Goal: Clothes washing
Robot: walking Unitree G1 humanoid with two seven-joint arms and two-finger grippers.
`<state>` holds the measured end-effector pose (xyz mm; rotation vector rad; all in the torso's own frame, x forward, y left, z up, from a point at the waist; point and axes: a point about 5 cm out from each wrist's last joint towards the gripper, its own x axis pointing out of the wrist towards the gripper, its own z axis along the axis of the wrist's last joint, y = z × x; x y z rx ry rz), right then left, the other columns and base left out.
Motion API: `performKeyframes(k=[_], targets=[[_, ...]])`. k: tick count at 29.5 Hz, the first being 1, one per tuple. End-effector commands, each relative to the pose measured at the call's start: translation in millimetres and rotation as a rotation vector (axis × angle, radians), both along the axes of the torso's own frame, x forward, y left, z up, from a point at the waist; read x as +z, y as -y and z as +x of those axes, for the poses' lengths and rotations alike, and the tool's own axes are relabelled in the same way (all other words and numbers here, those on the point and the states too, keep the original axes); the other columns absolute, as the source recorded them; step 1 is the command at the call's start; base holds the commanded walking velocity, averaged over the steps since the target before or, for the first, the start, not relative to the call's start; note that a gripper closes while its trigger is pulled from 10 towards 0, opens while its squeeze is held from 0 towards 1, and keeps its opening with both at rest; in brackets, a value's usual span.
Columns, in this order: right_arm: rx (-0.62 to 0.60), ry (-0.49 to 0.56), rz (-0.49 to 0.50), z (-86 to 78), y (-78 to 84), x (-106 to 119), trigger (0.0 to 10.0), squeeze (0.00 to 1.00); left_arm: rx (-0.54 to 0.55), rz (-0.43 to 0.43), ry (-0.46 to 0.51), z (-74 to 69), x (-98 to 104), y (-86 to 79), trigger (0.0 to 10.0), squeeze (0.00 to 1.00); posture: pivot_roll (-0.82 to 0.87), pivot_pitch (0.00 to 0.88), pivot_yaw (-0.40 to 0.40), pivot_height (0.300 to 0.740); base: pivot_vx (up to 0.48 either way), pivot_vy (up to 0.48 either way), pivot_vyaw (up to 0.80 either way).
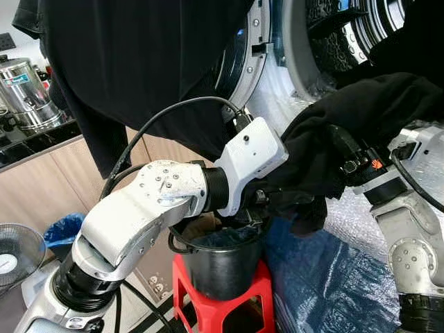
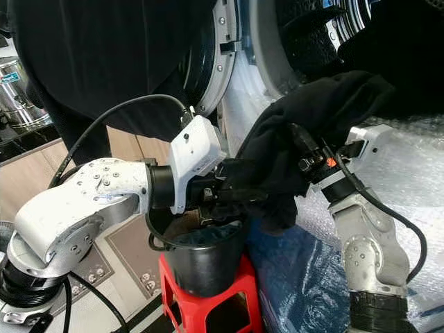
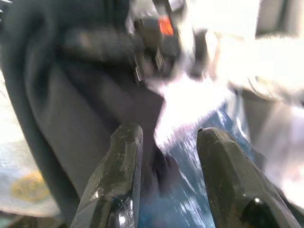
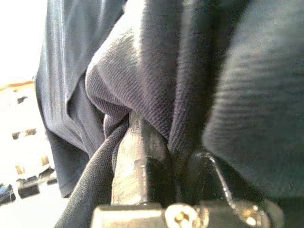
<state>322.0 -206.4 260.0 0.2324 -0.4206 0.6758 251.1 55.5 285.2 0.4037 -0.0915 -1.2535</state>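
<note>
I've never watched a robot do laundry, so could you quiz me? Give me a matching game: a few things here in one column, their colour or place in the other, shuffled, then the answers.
Things:
1. stool
2. bucket
3. black garment
4. sheet

Descriptions:
A. blue, spread beside the stool
B. draped over the right gripper
C. red, under the bucket
D. black, standing on the stool

Pairs: 1-C, 2-D, 3-B, 4-A

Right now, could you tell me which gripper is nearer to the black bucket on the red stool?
Left. The left gripper sits just above the black bucket rim, fingers open. The right gripper is higher and to the right, wrapped in the black garment.
</note>
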Motion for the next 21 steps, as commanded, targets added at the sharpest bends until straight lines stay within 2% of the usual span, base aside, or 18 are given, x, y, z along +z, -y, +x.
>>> performKeyframes(k=[1,13,16,18,21], targets=[[0.047,0.101,0.008,-3.2,-1.6,24,10.0,0.0,0.019,-0.004,0.001,0.0,2,-7.8,10.0,0.0,-0.06,0.0,0.092,0.74,0.0,0.0,0.0],[0.132,0.165,-0.018,-6.2,8.8,47,10.0,0.0,0.072,-0.008,-0.036,3.4,-15,-14.0,10.0,0.0,-0.06,0.0,0.069,0.74,0.0,0.0,0.0],[0.088,0.146,-0.068,7.0,8.1,67,10.0,0.0,0.113,-0.006,-0.025,4.2,-17,-14.2,10.0,0.0,-0.06,0.0,0.033,0.74,0.0,0.0,0.0],[0.088,0.146,-0.068,7.0,8.1,67,10.0,0.0,0.113,-0.006,-0.025,4.2,-17,-14.2,10.0,0.0,-0.06,0.0,0.033,0.74,0.0,0.0,0.0],[0.056,0.122,-0.074,15.8,8.3,78,10.0,0.0,0.125,-0.011,-0.023,3.7,-18,-15.4,10.0,0.0,-0.06,0.0,0.021,0.74,0.0,0.0,0.0]])
